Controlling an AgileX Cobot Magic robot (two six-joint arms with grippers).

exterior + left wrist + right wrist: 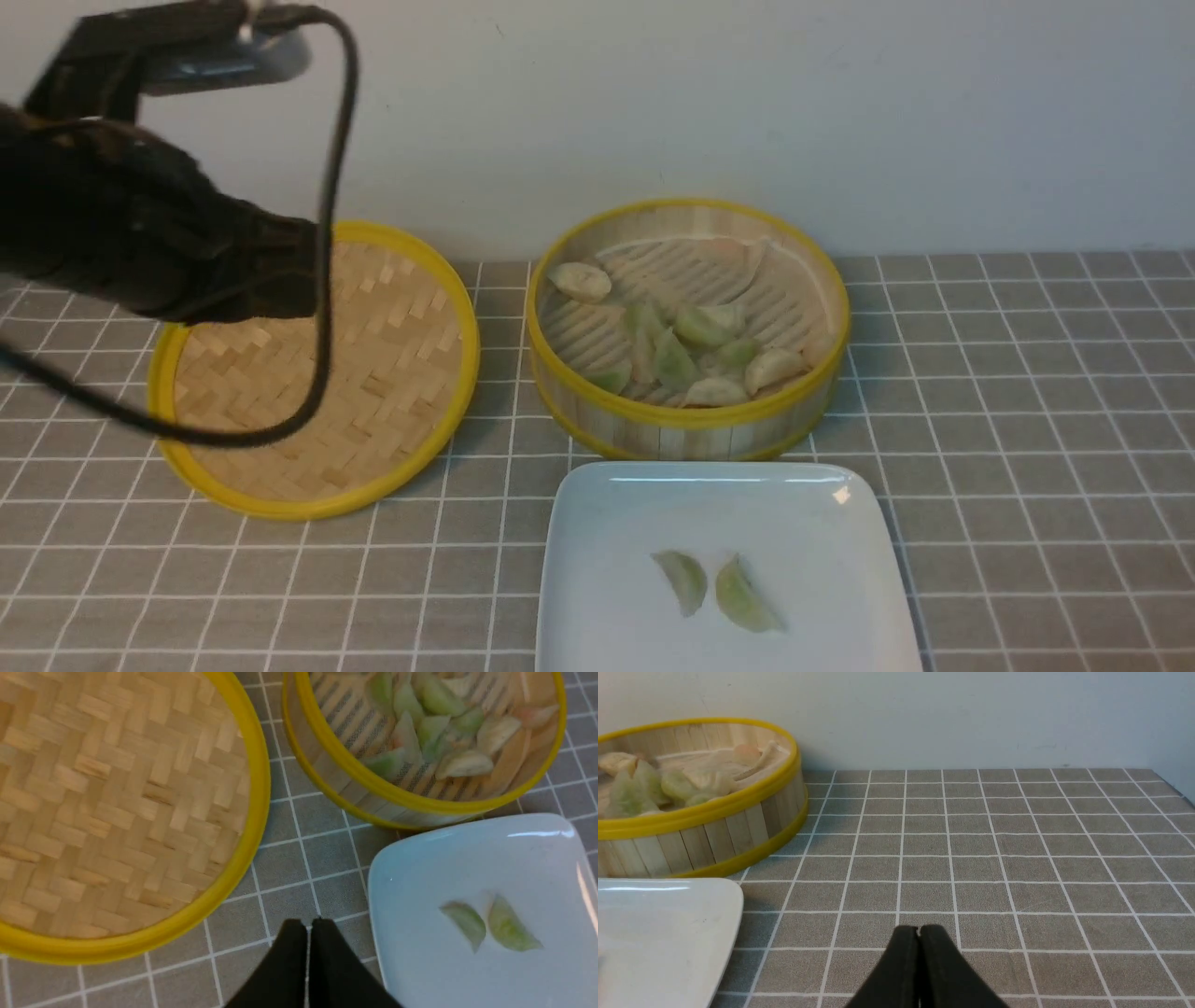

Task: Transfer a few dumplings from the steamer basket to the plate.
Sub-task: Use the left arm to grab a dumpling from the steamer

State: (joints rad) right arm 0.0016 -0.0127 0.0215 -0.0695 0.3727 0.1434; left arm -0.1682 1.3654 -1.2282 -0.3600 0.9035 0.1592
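- The left hand (309, 926) has its two black fingers pressed tip to tip, with nothing between them.
- In its wrist view it shows against the grey counter (1027, 420), between the rim of the lid (373, 373) and a corner of the plate (607, 523), touching neither.
- In the front view the left arm (140, 243) is a dark blur raised over the lid's rear left part, and a black cable (327, 280) loops down from it across the woven bamboo.
- The right hand (919, 933) is also closed finger against finger and empty. It hangs over open counter, apart from the basket and the plate.
- The lid leans back against the wall just to the left of the steamer basket (672, 437), apart from it by a narrow strip of counter.
- The steamer basket stands upright at the back, near the pale wall (747, 112).
- Most dumplings (700, 327), green and cream, are heaped toward the front of its slatted floor. One cream dumpling sits alone at its rear left.
- The plate sits directly in front of the basket, its far edge just beside the basket's wall.
- Two lie side by side on the plate, near its middle: the paler dumpling (684, 581) on the left and the greener dumpling (742, 597) on the right, close together.
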